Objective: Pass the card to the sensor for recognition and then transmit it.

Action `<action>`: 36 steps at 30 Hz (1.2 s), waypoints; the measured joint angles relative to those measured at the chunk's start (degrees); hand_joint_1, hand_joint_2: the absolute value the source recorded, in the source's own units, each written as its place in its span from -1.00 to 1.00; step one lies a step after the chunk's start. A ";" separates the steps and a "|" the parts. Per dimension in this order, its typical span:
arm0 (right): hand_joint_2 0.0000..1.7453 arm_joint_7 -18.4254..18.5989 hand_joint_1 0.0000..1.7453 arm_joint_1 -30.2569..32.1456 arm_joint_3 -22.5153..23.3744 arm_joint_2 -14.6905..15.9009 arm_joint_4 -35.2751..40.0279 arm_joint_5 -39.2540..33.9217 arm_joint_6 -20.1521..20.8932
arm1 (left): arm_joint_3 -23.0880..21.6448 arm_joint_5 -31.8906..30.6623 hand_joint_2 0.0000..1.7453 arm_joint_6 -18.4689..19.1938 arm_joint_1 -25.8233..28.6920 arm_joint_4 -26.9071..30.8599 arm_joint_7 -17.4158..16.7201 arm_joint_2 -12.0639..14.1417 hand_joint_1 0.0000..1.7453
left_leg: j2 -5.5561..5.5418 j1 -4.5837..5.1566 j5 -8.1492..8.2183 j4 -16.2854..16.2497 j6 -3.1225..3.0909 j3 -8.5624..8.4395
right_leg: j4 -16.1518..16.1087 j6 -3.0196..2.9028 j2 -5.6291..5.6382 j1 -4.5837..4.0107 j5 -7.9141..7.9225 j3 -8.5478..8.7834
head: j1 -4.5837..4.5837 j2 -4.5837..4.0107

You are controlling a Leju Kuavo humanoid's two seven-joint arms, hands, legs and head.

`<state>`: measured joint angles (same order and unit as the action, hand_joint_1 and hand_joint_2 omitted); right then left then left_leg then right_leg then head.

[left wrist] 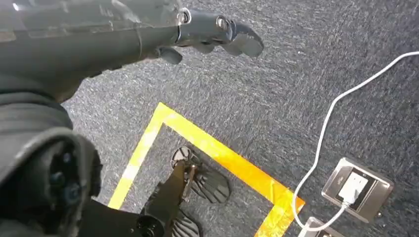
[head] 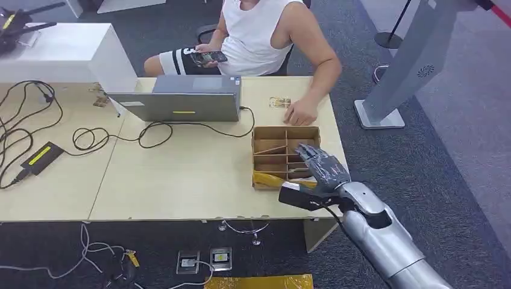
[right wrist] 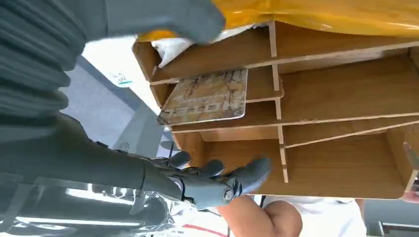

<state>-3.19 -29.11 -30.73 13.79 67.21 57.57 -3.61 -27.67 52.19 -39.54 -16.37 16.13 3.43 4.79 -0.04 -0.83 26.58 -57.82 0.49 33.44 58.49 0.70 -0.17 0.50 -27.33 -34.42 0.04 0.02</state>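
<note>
A patterned brown card (right wrist: 207, 96) lies flat in a narrow slot of the wooden divided box (head: 268, 139) near the table's right end. My right hand (head: 322, 165) hovers just over the box's right side with its fingers (right wrist: 222, 180) spread and nothing in them; the thumb sits apart from them, above the card's slot. It does not touch the card. My left hand (left wrist: 148, 34) hangs beside my body over the carpet, fingers stretched out and empty.
A yellow item (head: 268, 179) covers the box's near edge. A seated person rests a hand (head: 301, 111) on the table behind the box, beside a small clip-like object (head: 279, 102). A laptop (head: 181, 102) and cables lie to the left. A grey kiosk stand (head: 416, 60) rises on the right.
</note>
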 joint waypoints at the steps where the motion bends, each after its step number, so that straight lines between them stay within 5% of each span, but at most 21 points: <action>1: 1.00 -0.04 1.00 -0.07 0.07 -0.13 -0.24 0.00 -0.04 | 0.00 0.00 -1.00 0.02 0.02 0.00 0.00 -0.02 -1.00 | 0.00 0.00 0.00 0.00 0.00 0.00 | 0.00 0.00 0.00 0.00 0.00 0.00 | 0.02 0.00; 24: 1.00 0.44 1.00 -0.06 0.74 -0.46 -2.08 -0.96 -1.90 | -0.15 -0.94 -1.00 0.68 -0.46 0.00 -0.09 -0.04 -1.00 | 0.00 0.00 0.00 0.00 0.00 -0.01 | 0.00 0.00 0.01 0.00 0.00 0.00 | 0.02 -0.02; 36: 1.00 -1.82 1.00 -5.39 3.59 -0.57 -2.07 -2.23 -11.35 | -0.24 -1.64 -1.00 0.33 -0.95 0.00 -0.26 -0.07 -1.00 | 0.00 0.01 -0.02 -0.01 -0.01 -0.02 | 0.00 0.02 0.02 0.01 0.05 0.01 | 0.00 0.00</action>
<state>-5.01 -34.49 -27.14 13.22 65.13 55.34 -14.95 -27.91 50.55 -39.21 -17.32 16.13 3.17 4.72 -0.04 -0.82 26.56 -57.83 0.48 33.42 58.49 0.72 -0.15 0.51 -27.28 -34.42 0.04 0.02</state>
